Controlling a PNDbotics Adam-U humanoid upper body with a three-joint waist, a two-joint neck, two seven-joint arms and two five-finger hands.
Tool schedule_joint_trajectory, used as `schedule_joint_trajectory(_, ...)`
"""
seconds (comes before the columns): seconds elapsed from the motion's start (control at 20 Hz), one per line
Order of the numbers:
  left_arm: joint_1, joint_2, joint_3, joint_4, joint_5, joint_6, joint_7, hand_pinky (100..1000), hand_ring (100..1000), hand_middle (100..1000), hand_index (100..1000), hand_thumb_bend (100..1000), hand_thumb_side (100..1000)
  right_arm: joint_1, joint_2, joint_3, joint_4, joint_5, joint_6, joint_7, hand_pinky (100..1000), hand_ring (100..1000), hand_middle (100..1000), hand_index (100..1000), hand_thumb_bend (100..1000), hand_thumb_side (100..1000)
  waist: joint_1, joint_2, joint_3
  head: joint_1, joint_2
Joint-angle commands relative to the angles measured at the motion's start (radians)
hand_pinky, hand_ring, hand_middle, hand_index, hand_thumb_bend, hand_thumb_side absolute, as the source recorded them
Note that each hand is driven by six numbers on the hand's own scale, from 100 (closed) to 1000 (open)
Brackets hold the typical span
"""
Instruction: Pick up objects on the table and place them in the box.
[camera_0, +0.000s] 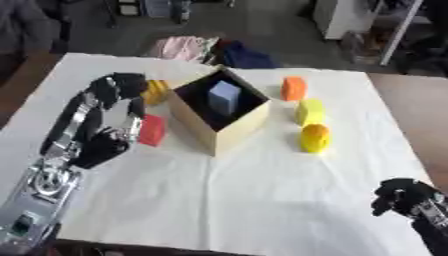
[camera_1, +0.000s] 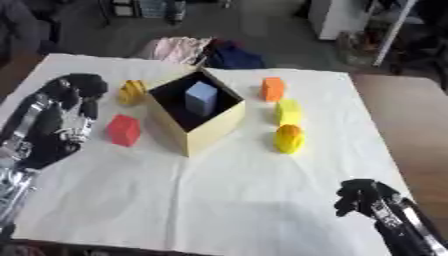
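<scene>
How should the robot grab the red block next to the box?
Probably from above, fingers and thumb on two opposite flat sides of the red block. It stands free on the cloth, clear of the box, and the left hand is still well above the table.

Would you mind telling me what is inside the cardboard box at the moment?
Inside the box one pale blue block stands upright against the dark interior. The near walls hide part of the floor, so anything lying low there cannot be seen.

Both head-mounted eyes look obliquely down and forward, sharing seemingly the whole table (camera_0: 262, 200).
</scene>
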Motion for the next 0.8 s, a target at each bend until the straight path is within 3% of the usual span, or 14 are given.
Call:
schedule_joint_trajectory(0.05, -0.028, 0.167, 0.025, -0.019, -0.105, 0.006, -0.065, 836, 815, 773, 886, 100, 256, -0.004, -0.02, -0.007, -0.021, -0.006, -0.005, 0.002, 533, 569, 596, 708, 100, 702, 0.019, 0.01, -0.005, -0.002, 0.005)
schedule_joint_trajectory(0.2, -0.073, 0.284, 0.006, 0.053, -0.172, 0.019, -0.148, 844, 830, 798, 913, 100, 245, -0.003, -0.022, -0.007, -0.021, -0.007, -0.007, 0.003, 533, 569, 596, 709, 100, 701, 0.021, 0.01, -0.013, -0.004, 0.005)
schedule_joint_trajectory(0.35, -0.14, 0.359, -0.034, 0.163, -0.244, 0.003, -0.236, 856, 845, 825, 938, 100, 265, -0.003, -0.023, -0.004, -0.02, -0.01, -0.009, 0.008, 533, 569, 597, 710, 100, 701, 0.021, 0.01, -0.021, -0.002, 0.005)
schedule_joint_trajectory(0.55, -0.214, 0.38, -0.081, 0.277, -0.346, -0.04, -0.328, 866, 860, 847, 956, 100, 287, 0.0, -0.026, -0.002, -0.021, -0.015, -0.012, 0.013, 534, 569, 597, 710, 100, 709, 0.02, 0.017, -0.027, 0.006, 0.005)
schedule_joint_trajectory(0.8, -0.269, 0.37, -0.1, 0.36, -0.408, -0.076, -0.375, 869, 864, 850, 956, 100, 300, 0.002, -0.027, -0.002, -0.023, -0.022, -0.017, 0.018, 534, 570, 597, 710, 100, 725, 0.017, 0.034, -0.034, 0.007, 0.005)
